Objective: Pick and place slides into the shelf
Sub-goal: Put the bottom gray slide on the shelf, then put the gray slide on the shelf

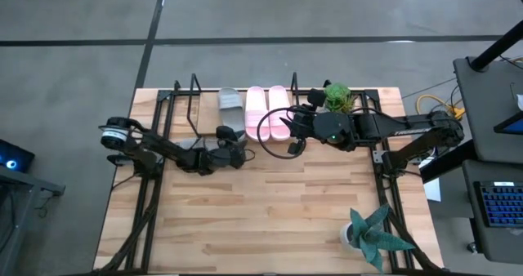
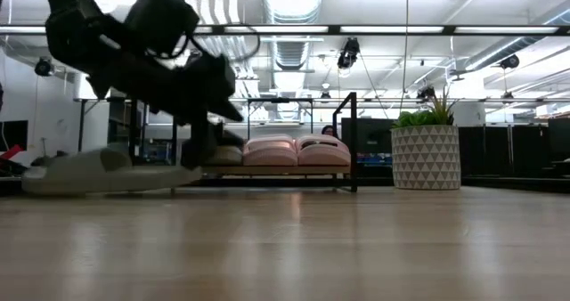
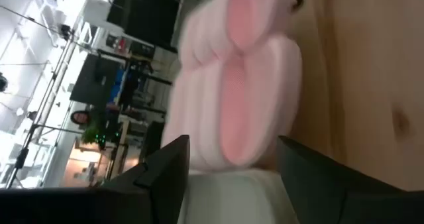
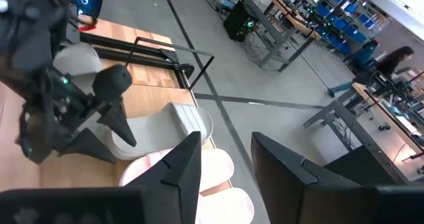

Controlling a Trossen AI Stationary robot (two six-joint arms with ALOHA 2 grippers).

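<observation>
The shelf (image 1: 194, 92) stands at the table's far edge. On its board (image 2: 285, 169) lie one grey-green slide (image 1: 231, 100) and the pink pair (image 1: 266, 111), side by side. The second grey-green slide (image 2: 98, 172) is at table height on the left, mostly hidden under my left arm in the high view (image 1: 189, 139). My left gripper (image 3: 232, 164) is past that slide, at the near end of the grey-green slide on the shelf, turned on its side and facing the pink pair (image 3: 245, 85). My right gripper (image 4: 225, 158) hovers open and empty over the shelf's front edge by the pink slides (image 1: 288, 137). My left gripper is part open and does not hold the second slide. The fingers come in level. The second slide stretches about level toward the table's left; whether it is clear of the table I cannot tell.
A potted plant (image 1: 337, 96) stands at the shelf's right end, and another plant (image 1: 372, 235) sits at the table's near right corner. The near half of the tabletop (image 1: 261, 219) is bare wood. A person shows far off in the room (image 4: 397, 58).
</observation>
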